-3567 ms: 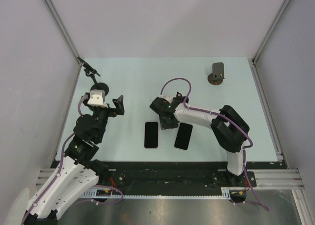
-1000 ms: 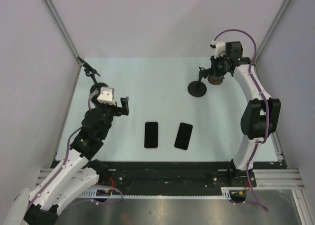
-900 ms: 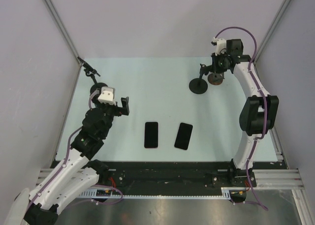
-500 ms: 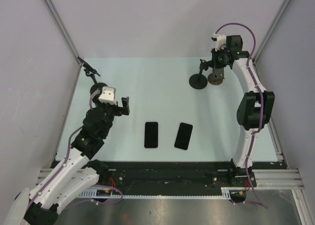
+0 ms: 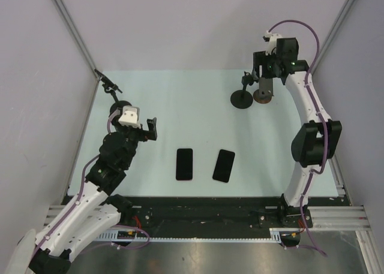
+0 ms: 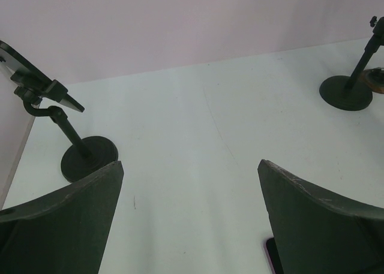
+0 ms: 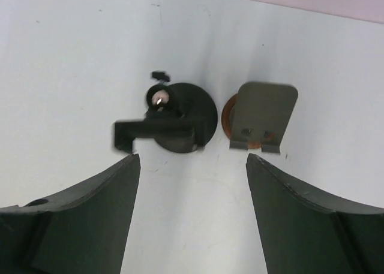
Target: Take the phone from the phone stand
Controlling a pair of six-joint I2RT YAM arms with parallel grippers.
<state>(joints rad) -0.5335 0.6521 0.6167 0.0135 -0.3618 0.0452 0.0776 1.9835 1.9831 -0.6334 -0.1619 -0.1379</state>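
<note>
Right end effector (image 7: 189, 166), spread wide, above black round-based phone stand (image 7: 192, 115); grey metal plate holder (image 7: 264, 112) just beside it; black slab phone (image 5: 224, 165) well apart.

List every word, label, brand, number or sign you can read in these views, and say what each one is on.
No readable text in any view.
The left phone and the right phone lie flat, showing plain dark faces.
The black round-base stand, the grey plate stand and the clamp stand show no markings.
</note>
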